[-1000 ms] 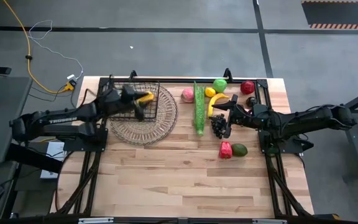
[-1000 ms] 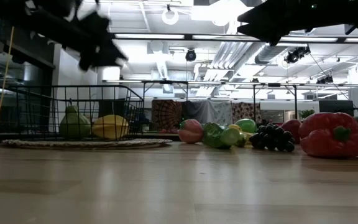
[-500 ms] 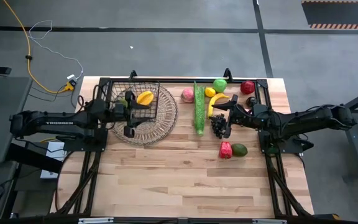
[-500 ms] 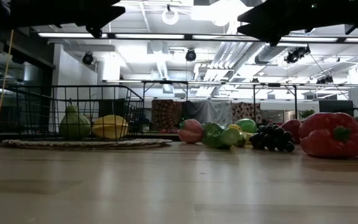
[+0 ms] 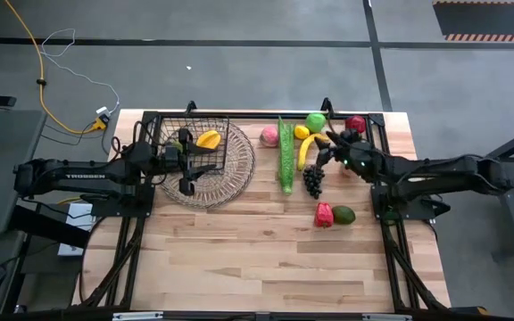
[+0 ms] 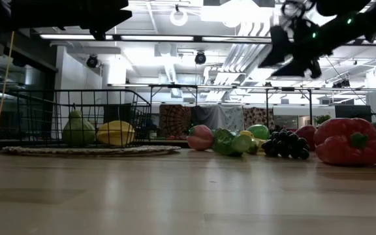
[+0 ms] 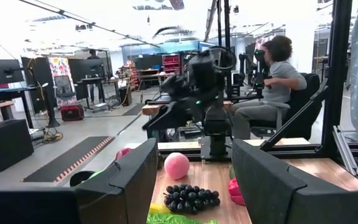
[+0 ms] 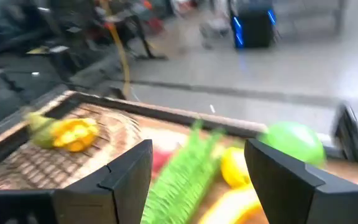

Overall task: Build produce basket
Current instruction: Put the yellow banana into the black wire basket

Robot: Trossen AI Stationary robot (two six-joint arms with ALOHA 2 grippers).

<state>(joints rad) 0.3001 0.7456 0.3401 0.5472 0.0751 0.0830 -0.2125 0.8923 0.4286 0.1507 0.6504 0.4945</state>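
Note:
The black wire basket [image 5: 178, 134] stands on the round wicker tray [image 5: 226, 178]. It holds a yellow fruit [image 5: 208, 139] and a green one [image 6: 78, 129]. My left gripper [image 5: 186, 163] hovers open and empty above the basket's near side. Produce lies on the table's right half: peach [image 5: 269, 135], green stalk [image 5: 286, 156], lemon [image 5: 302, 132], green apple [image 5: 316, 122], red apple [image 5: 355, 125], banana [image 5: 305, 152], grapes [image 5: 312, 181], red pepper [image 5: 324, 215], avocado [image 5: 344, 215]. My right gripper [image 5: 322, 150] hangs open above the banana, well clear of the table in the low view [image 6: 289, 55].
A black frame rail [image 5: 257, 114] runs along the table's far edge. The near half of the wooden table [image 5: 266, 267] carries nothing. Beyond the table a person [image 7: 278, 68] sits on a chair.
My left gripper rose from the yellow fruit in the basket and drew back toward the table's left and near side; the fruit stayed in the basket. My right gripper moved from above the grapes toward the far edge, over the banana.

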